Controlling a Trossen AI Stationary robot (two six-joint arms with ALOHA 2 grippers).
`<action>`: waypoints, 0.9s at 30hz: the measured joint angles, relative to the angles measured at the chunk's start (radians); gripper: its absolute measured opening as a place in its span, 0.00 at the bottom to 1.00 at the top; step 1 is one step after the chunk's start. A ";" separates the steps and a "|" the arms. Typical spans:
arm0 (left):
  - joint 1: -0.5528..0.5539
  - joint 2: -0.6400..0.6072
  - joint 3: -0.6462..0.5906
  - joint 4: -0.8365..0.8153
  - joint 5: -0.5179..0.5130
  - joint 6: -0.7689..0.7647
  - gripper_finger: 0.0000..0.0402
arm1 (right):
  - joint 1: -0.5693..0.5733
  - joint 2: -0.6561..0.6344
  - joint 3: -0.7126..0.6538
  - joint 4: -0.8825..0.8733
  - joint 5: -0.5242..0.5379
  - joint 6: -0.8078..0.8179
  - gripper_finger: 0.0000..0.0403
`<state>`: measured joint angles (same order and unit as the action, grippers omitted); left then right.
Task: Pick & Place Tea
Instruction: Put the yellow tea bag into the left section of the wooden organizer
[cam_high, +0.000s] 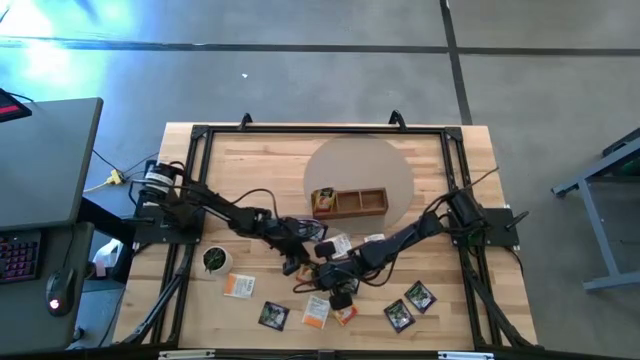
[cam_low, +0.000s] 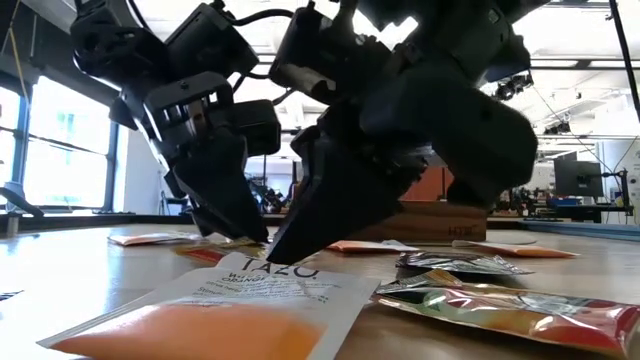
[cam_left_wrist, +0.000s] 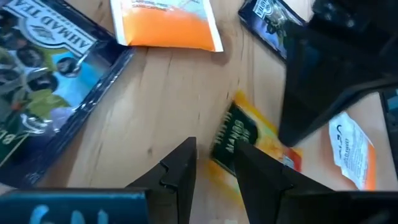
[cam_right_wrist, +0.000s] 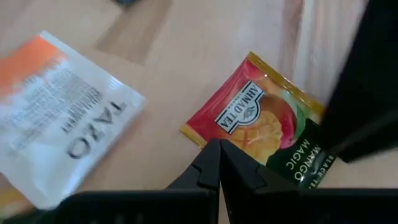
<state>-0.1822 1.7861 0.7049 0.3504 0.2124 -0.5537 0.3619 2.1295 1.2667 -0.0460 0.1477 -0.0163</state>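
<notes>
A red, yellow and green tea packet (cam_right_wrist: 261, 134) lies flat on the wooden table, and both grippers are at it. My right gripper (cam_right_wrist: 219, 148) is shut, its tips at the packet's red edge; the high view shows it (cam_high: 340, 290) near the table's front. My left gripper (cam_left_wrist: 216, 149) stands open at the same packet's green end (cam_left_wrist: 233, 134), left of the right one (cam_high: 300, 264). A white-and-orange tea packet (cam_right_wrist: 56, 118) lies beside them and fills the foreground of the low view (cam_low: 220, 310). My right gripper's shut fingertips come slanting down from the table's right onto the packet's red edge (cam_right_wrist: 208, 134). The packet lies flat on the table. Whether the tips press on it or pinch its edge, I cannot tell. My left gripper: I cannot tell whether its fingers touch the packet.
The long wooden tray (cam_high: 362, 203) stands at the table's middle back with a yellow packet (cam_high: 322, 202) in its left compartment. A small round plant pot (cam_high: 214, 260) sits at the left. Several more packets lie along the front: white-and-orange (cam_high: 240, 285), black (cam_high: 273, 316), (cam_high: 399, 315), (cam_high: 419, 296).
</notes>
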 joint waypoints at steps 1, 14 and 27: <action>0.000 0.001 0.004 -0.004 0.010 0.000 0.28 | -0.005 0.000 0.000 -0.011 0.004 -0.005 0.01; 0.000 0.001 0.012 -0.041 0.047 -0.020 0.25 | -0.020 0.002 -0.002 -0.029 0.008 -0.009 0.00; -0.002 0.004 0.030 -0.057 0.009 0.010 0.02 | -0.020 -0.102 -0.014 -0.178 -0.001 -0.028 0.04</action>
<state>-0.1841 1.7905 0.7352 0.2931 0.2218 -0.5433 0.3423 2.0277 1.2528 -0.2238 0.1472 -0.0445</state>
